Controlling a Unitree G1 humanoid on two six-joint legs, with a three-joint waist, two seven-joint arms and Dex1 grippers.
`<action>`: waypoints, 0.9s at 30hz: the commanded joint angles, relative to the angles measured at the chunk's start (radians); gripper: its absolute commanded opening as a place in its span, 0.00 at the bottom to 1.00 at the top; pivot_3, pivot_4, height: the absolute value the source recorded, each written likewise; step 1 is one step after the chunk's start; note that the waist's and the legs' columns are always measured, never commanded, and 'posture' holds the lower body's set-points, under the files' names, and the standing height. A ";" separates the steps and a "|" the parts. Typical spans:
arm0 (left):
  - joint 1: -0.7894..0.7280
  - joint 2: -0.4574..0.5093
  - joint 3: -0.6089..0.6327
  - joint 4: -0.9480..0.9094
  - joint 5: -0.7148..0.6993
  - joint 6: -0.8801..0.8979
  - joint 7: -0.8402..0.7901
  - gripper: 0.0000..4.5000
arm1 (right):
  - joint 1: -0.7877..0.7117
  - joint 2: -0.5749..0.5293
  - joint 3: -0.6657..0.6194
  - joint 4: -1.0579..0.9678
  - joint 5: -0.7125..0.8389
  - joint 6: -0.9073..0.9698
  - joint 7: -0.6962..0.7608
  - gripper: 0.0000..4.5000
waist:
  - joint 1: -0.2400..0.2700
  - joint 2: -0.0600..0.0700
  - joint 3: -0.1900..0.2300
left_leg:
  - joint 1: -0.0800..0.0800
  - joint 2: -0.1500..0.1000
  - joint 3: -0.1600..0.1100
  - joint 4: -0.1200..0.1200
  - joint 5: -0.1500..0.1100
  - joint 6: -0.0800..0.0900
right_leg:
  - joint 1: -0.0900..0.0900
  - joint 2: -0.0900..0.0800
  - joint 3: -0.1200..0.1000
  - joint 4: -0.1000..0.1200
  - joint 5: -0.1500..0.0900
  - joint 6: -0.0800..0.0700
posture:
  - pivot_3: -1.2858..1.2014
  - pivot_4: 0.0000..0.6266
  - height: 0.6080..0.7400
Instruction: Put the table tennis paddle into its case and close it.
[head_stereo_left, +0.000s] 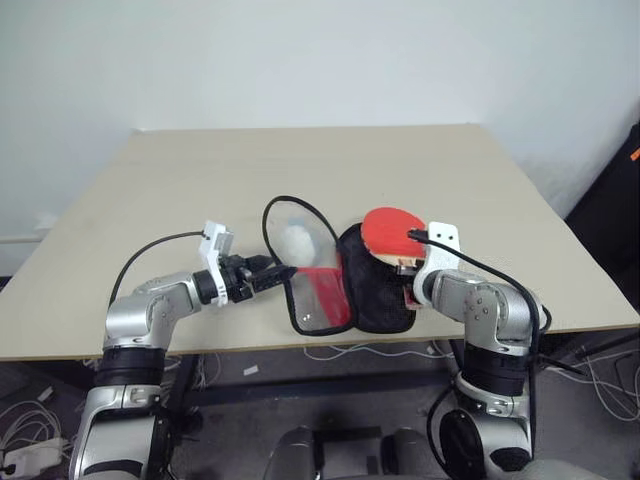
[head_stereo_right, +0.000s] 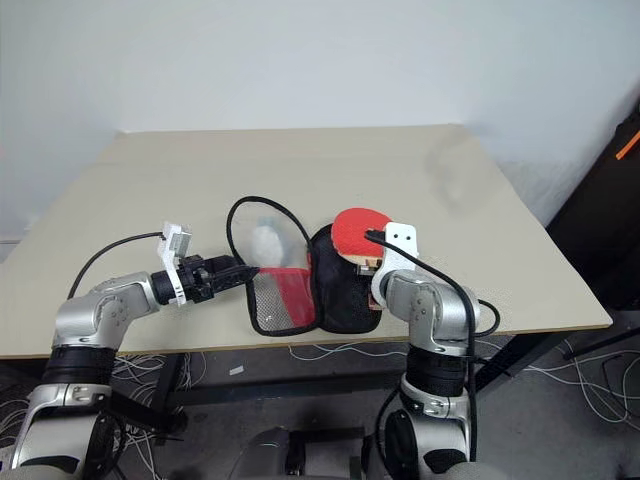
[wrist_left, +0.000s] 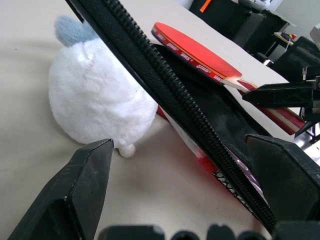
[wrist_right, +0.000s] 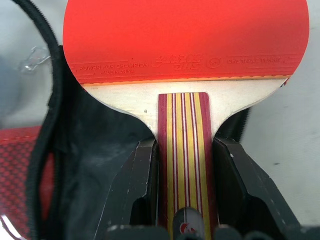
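Observation:
The table tennis paddle (wrist_right: 185, 40) has a red rubber face and a striped wooden handle. My right gripper (wrist_right: 184, 150) is shut on that handle and holds the paddle head (head_stereo_left: 392, 232) over the far end of the case (head_stereo_left: 375, 295). The case lies unzipped near the table's front edge, black half on the right. Its clear flap with a red panel (head_stereo_left: 320, 298) is folded out to the left. My left gripper (wrist_left: 178, 142) is open at the flap's left side, and the black zip rim (wrist_left: 165, 85) runs between its fingers without being pinched.
A small white plush ball (head_stereo_left: 297, 241) with a grey-blue tuft sits on the table (head_stereo_left: 200, 180) just behind the clear flap, inside the loop of its zip rim. The table's front edge is close under both arms. Cables lie on the floor below.

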 joint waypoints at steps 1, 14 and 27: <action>-0.023 0.011 0.013 -0.016 -0.001 -0.006 -0.001 1.00 | -0.038 0.037 -0.007 -0.064 -0.016 0.022 -0.027 0.27 | 0.000 0.000 0.000 | 0.000 0.000 0.000 0.000 0.000 0.000 | 0.000 0.000 0.000 0.000 0.000 0.000 | 0.52 0.00 0.87; -0.040 0.007 0.003 0.005 0.005 -0.006 -0.003 1.00 | -0.099 0.111 -0.053 -0.121 -0.011 0.130 -0.029 0.27 | -0.001 0.000 0.000 | 0.000 0.000 0.000 0.000 0.000 0.000 | 0.000 0.000 0.000 0.000 0.000 0.000 | 0.52 0.00 0.87; -0.074 -0.009 -0.020 0.042 0.018 -0.018 -0.014 1.00 | -0.135 0.153 -0.043 -0.056 0.003 0.100 -0.031 0.27 | -0.001 0.000 0.000 | 0.000 0.000 0.000 0.000 0.000 0.000 | 0.000 0.000 0.000 0.000 0.000 0.000 | 0.52 0.00 0.87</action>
